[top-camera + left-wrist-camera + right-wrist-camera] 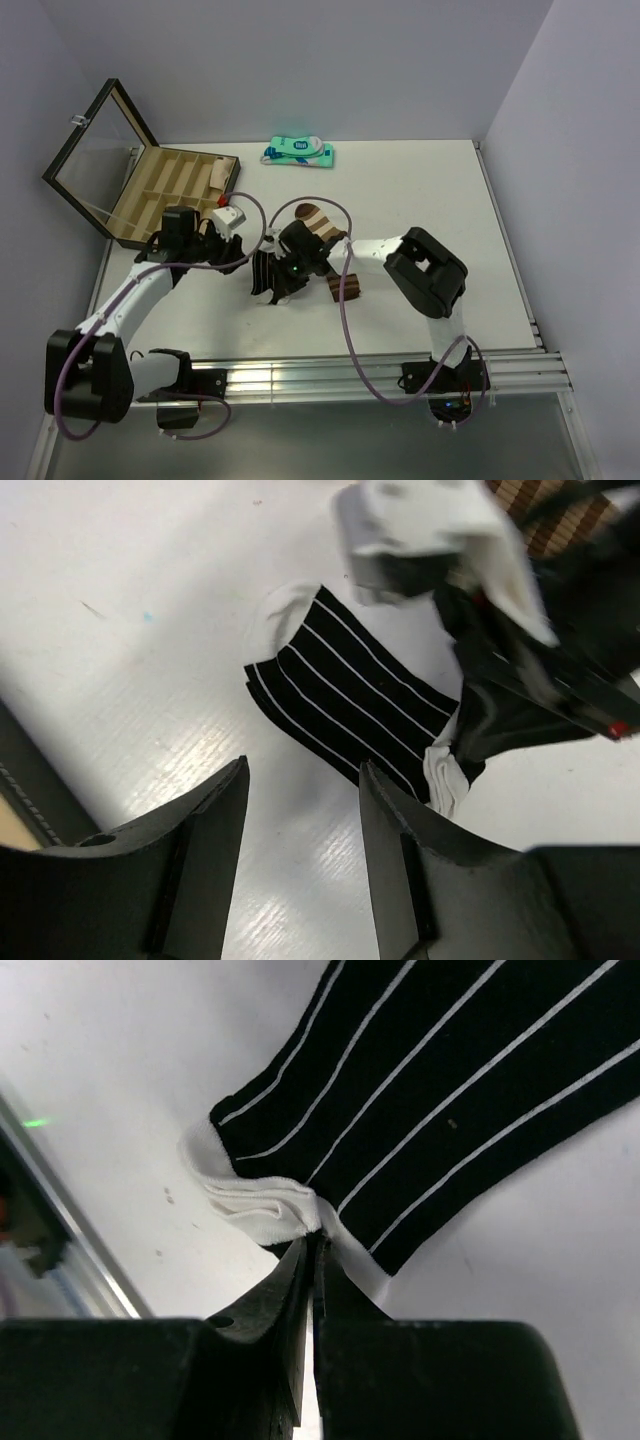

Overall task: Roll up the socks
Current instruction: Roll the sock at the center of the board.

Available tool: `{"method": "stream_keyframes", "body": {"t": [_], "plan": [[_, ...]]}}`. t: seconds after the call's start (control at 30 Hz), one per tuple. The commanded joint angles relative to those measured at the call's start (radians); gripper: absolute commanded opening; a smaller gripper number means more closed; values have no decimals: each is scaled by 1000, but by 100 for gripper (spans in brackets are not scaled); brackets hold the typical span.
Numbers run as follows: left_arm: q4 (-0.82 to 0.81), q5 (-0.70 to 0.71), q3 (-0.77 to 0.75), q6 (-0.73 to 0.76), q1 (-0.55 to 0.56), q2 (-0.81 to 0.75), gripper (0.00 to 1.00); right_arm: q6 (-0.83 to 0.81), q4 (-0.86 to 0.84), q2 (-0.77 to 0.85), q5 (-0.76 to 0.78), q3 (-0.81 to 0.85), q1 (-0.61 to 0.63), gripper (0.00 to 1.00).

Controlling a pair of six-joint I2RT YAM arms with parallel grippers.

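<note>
**Thin pinch on the striped sock**

Your right gripper [312,1238] is clamped on the white end of the black striped sock [450,1090], which lies on the table [430,200] near the brown sock [318,216]. Your left gripper [300,785] hangs spread and empty over it. That pinch is thin: a sideways pull may slip or bunch the fabric.

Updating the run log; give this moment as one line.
left gripper: jaws open, empty | right gripper: jaws shut on black sock

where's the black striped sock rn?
Top view: the black striped sock is mid-table, slightly left, between the two arms and just left of the brown sock. The right gripper pinches its white end; the open left gripper hovers just short of it.
</note>
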State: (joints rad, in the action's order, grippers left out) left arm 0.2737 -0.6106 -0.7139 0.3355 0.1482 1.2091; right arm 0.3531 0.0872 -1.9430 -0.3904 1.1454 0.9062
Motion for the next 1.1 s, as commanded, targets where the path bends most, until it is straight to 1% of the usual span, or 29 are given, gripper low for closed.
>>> {"method": "stream_keyframes", "body": {"t": [0.0,0.1,0.13,0.17,0.2,0.3,0.33,0.37,0.4,0.5,0.6,0.7,0.87,1.07], "plan": [[-59,72,42,95,36,-74,54,32,193,-73,-122,69,-33,0],[-103,165,125,178,123,-155,57,59,241,-99,-186,115,-59,0],[-140,195,170,191,195,-196,59,70,253,-105,-205,131,-64,0],[-157,268,194,203,239,-216,60,79,258,-114,-229,137,-72,0],[-166,288,212,214,325,-247,61,95,269,-122,-248,142,-82,0],[-186,347,241,221,414,-220,61,122,296,-152,-292,174,-99,0],[-197,356,251,240,427,-215,61,126,302,-166,-303,180,-101,0],[-226,398,264,246,445,-217,61,133,307,-174,-311,181,-105,0],[-234,416,281,250,500,-217,62,148,309,-183,-332,183,-112,0],[-258,449,301,261,566,-191,61,184,312,-189,-360,186,-131,0],[-281,492,314,281,629,-174,60,224,304,-194,-375,183,-151,0],[-306,505,321,277,671,-157,60,224,325,-197,-390,195,-178,0],[-335,522,335,272,703,-126,60,218,358,-209,-404,211,-184,0],[-354,508,341,266,718,-82,59,199,378,-200,-412,205,-191,0]]}}
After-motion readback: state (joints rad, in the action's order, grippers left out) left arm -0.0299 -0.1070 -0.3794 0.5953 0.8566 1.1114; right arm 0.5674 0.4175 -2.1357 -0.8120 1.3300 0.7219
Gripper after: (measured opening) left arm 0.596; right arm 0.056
